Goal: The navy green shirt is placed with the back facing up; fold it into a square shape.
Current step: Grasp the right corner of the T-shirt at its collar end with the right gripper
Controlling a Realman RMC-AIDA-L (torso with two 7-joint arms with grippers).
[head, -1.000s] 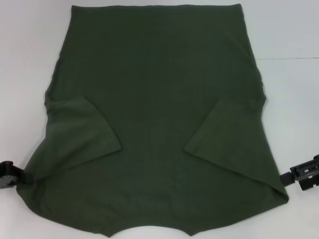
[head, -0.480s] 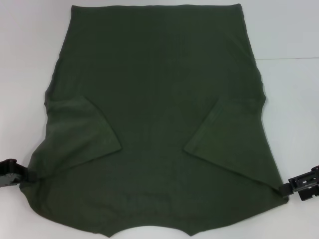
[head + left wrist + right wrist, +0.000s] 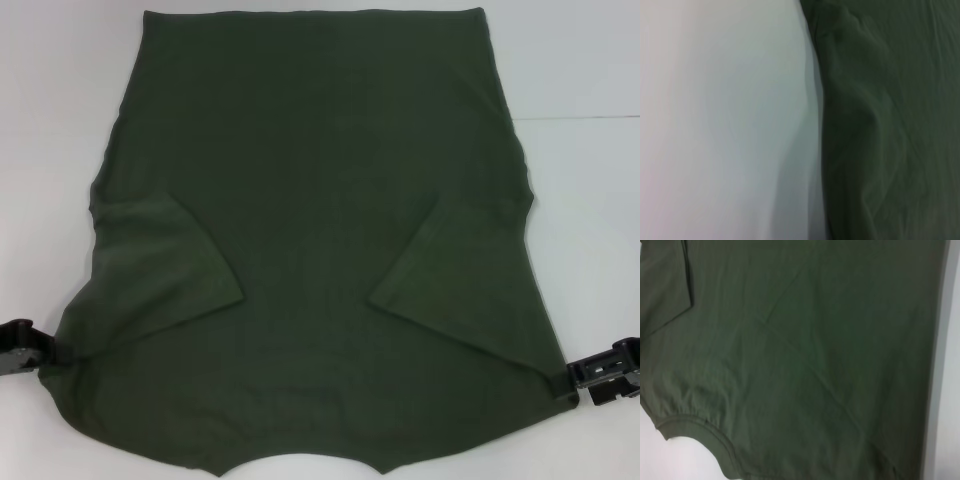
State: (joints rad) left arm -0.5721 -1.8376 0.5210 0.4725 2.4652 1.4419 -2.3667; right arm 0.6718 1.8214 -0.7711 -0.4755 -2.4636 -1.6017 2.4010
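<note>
navy green shirt flat on white table, left tool and right tool at its near corners, grip state unclear

Matt, soft cloth navy green shirt lying on smooth white table; ribbed collar showing.

No readable text, label or number shows on the navy green shirt.
</note>
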